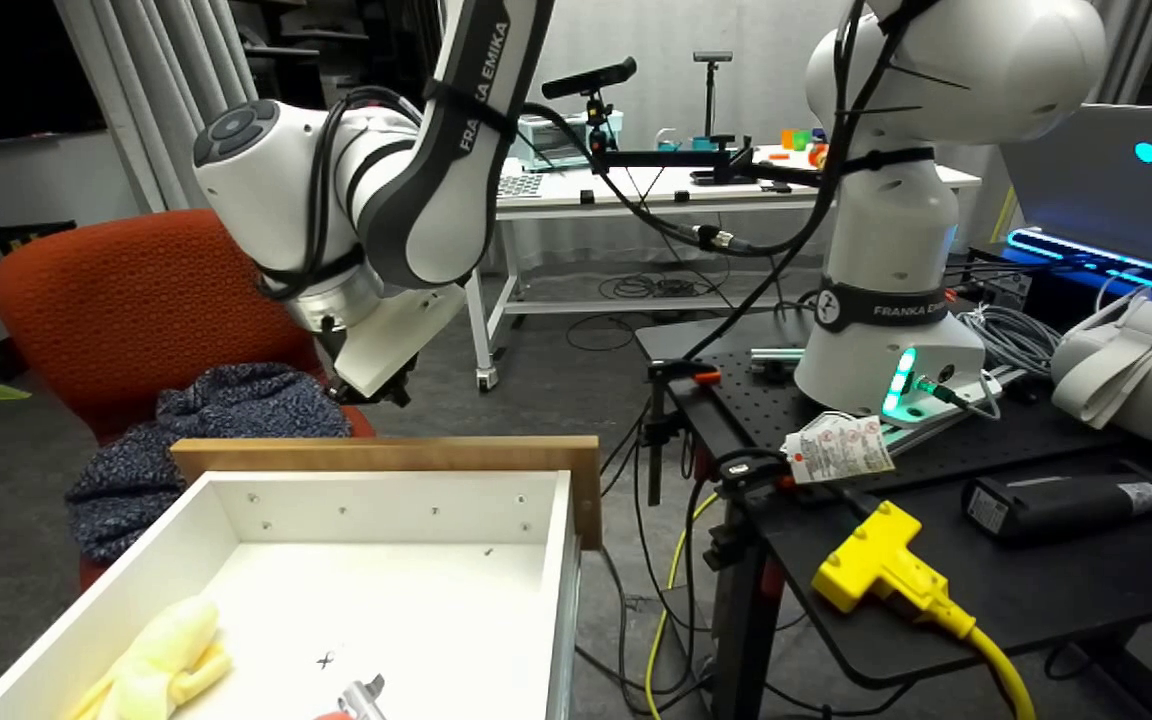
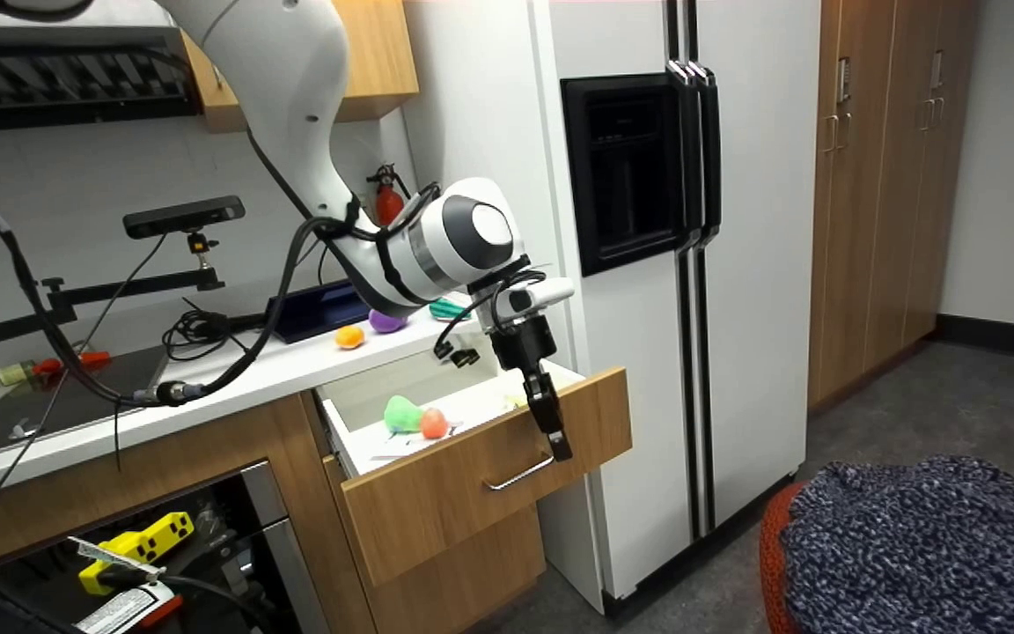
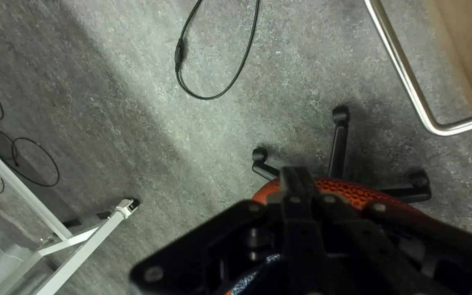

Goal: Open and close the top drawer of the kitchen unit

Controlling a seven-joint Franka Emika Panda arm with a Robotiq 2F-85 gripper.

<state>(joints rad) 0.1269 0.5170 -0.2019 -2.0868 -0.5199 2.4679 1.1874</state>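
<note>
The top drawer (image 1: pixel 386 456) stands pulled out, with a white inside and a light-wood front. Its wooden front (image 2: pixel 437 515) carries a silver bar handle (image 2: pixel 520 475). My gripper (image 2: pixel 557 447) is shut and empty, pointing down at the outer side of the drawer front, close to the handle's end. In the wrist view the fingertips (image 3: pixel 297 174) are pressed together, with nothing between them. The handle (image 3: pixel 408 78) shows there at the upper right, apart from the fingers. Whether the gripper touches the drawer front cannot be told. In an exterior view the fingers are mostly hidden behind a pale plate.
The drawer holds a yellow soft toy (image 1: pixel 166 650), a green item (image 2: pixel 402 414) and an orange ball (image 2: pixel 434 423). An orange chair (image 1: pixel 136 310) with a dark knitted cloth (image 1: pixel 246 410) stands before the drawer. A white fridge (image 2: pixel 762 264) stands beside the unit.
</note>
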